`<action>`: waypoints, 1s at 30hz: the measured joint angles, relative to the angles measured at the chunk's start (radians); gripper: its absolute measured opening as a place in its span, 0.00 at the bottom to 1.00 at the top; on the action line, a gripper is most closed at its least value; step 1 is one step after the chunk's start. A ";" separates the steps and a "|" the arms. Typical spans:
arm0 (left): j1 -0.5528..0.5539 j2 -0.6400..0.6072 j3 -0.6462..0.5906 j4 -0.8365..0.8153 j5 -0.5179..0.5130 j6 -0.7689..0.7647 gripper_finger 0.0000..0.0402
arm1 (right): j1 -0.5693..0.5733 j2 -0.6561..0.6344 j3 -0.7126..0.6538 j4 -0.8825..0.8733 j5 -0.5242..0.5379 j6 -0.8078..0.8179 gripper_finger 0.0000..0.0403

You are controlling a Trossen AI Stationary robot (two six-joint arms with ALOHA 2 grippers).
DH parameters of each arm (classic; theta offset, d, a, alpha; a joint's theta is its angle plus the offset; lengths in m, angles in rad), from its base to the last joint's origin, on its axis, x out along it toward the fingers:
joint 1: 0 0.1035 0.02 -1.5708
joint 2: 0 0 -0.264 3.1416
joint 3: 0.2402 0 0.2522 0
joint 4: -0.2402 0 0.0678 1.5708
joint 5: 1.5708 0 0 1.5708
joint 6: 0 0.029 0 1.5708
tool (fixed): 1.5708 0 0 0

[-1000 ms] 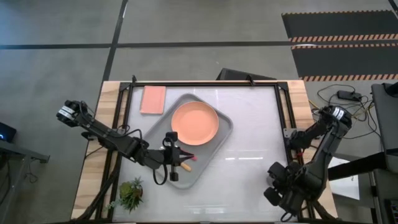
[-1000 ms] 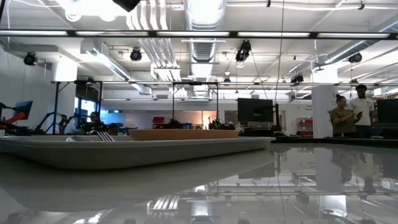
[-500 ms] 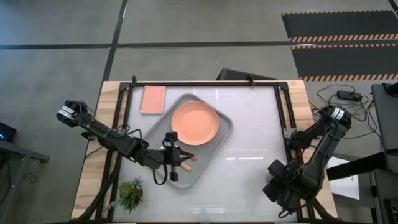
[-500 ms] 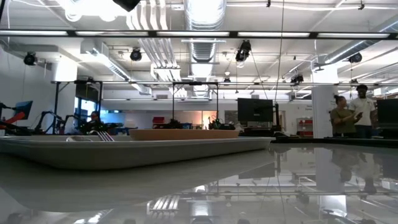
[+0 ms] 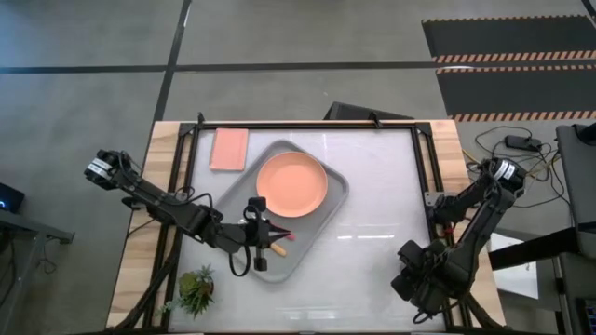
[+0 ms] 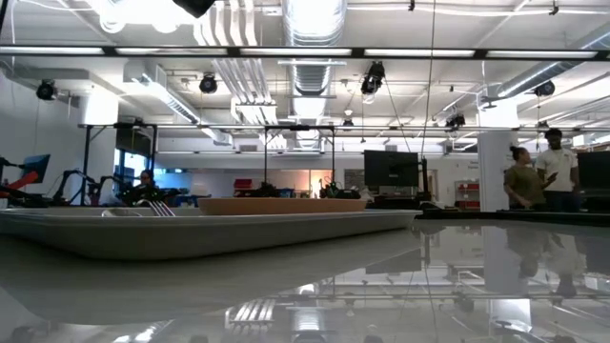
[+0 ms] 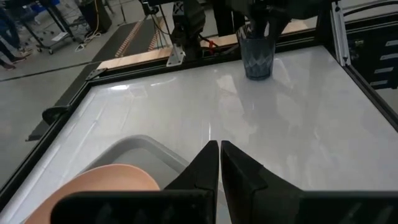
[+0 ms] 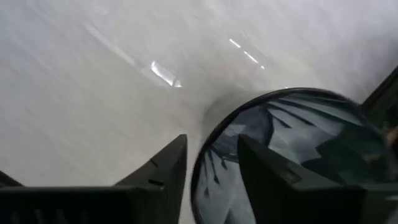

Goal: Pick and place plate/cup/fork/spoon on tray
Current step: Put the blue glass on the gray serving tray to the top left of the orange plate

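Note:
The salmon plate (image 5: 291, 183) lies on the grey tray (image 5: 328, 212). The spoon's orange handle (image 5: 277, 249) and the fork's pink handle (image 5: 285, 235) rest on the tray's near corner. The fork's tines (image 6: 158, 207) show over the tray's rim. My left gripper (image 5: 265, 233) (image 7: 219, 145) hovers shut above that corner and holds nothing. The dark cup (image 7: 257, 57) (image 8: 292, 143) stands upright on the table near its near right corner. My right gripper (image 5: 413, 284) (image 8: 212, 140) is right over the cup, open, with its fingers astride the cup's wall. My right gripper comes down on the cup from above. One finger (image 8: 273, 180) is inside the cup and the other (image 8: 161, 171) is outside, astride the rim (image 8: 200, 163). I cannot tell whether either finger touches the wall. The cup stands on the table.
A flat pink rectangle (image 5: 229, 148) lies at the far left, beside the tray. A small plant (image 5: 196, 288) sits at the near left edge. Bare white tabletop (image 5: 382, 195) stretches between tray and cup. Two people (image 6: 536, 176) stand far off in the room.
My right gripper has come down a little, staying over the cup.

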 joint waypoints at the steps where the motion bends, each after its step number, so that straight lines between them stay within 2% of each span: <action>1: 0.000 0.000 0.000 0.000 0.000 0.000 0.00 | 0.000 0.000 -0.005 0.010 -0.001 -0.004 0.29; 7: 0.000 0.000 0.000 0.000 -0.027 0.060 0.00 | 0.000 0.000 0.003 0.016 -0.010 -0.036 0.08; 9: 0.000 -0.004 -0.001 0.000 -0.049 0.089 0.00 | 0.000 -0.001 0.021 0.018 -0.009 -0.061 0.04; 12: 0.000 -0.020 -0.001 0.000 -0.087 0.127 0.00 | -0.004 -0.001 0.050 0.003 0.002 -0.073 0.03; 19: -0.001 -0.123 -0.012 0.008 -0.137 0.223 0.00 | -0.056 -0.002 0.114 -0.020 0.102 -0.160 0.02; 24: -0.001 -0.228 -0.097 0.101 -0.137 0.259 0.00 | -0.147 -0.001 0.161 -0.019 0.153 -0.322 0.02; 30: 0.000 -0.364 -0.172 0.193 -0.137 0.302 0.00 | -0.305 0.002 0.238 -0.015 0.204 -0.592 0.02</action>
